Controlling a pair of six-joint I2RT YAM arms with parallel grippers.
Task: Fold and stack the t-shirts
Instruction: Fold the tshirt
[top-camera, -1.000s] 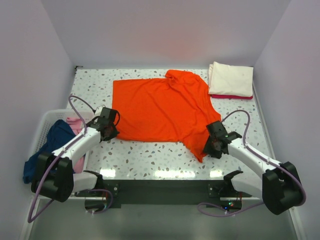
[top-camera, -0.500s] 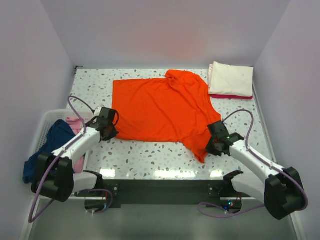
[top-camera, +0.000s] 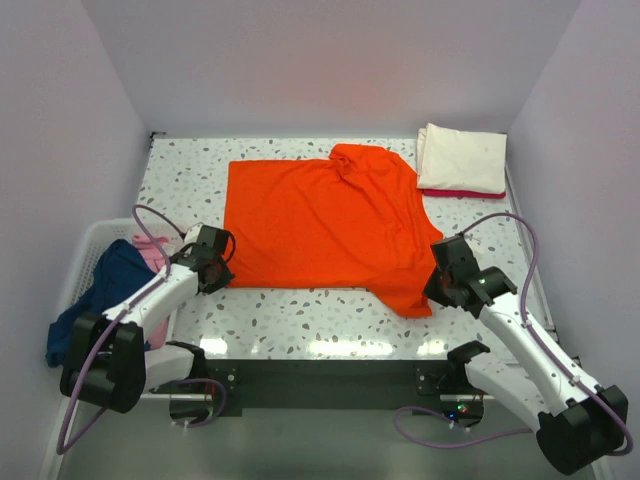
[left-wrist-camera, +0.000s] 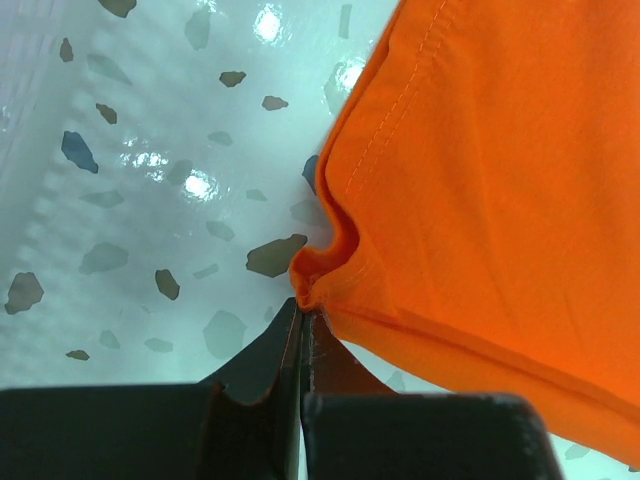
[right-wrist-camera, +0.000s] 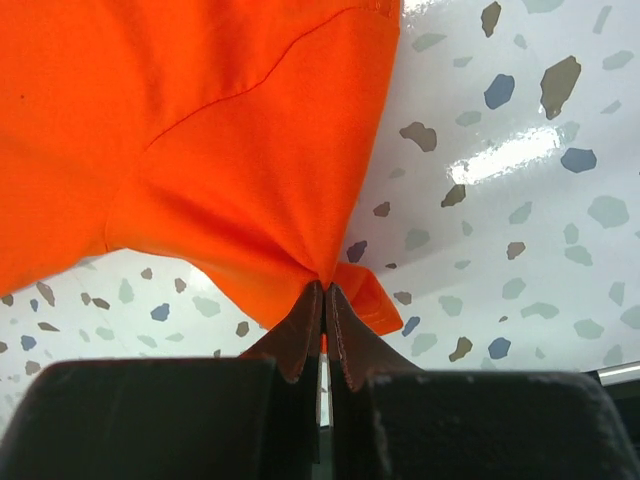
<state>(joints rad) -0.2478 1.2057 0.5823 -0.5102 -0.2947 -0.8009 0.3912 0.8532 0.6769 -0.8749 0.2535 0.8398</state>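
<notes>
Orange shirt (top-camera: 320, 225) flat on our table (top-camera: 300, 308) | our left gripper (left-wrist-camera: 301, 318) pinching its corner | our right gripper (right-wrist-camera: 325, 297) pinching its edge

- Right gripper (right-wrist-camera: 323, 292): black jaws are pressing together and pinching a gathered bit of cloth at their tips. The dark gripper body is filling the bottom edge.
- Shirt (right-wrist-camera: 200, 130): orange cloth is covering the upper left and spreading over the table. It is puckering into folds toward the pinch. A curved seam is running from mid-left up to the top, and a small flap is sticking out just right of the tips.
- Table (right-wrist-camera: 500, 250): glossy white with grey, blue and brown specks, showing at right and lower left. A bright glare streak is lying across the right side.
</notes>
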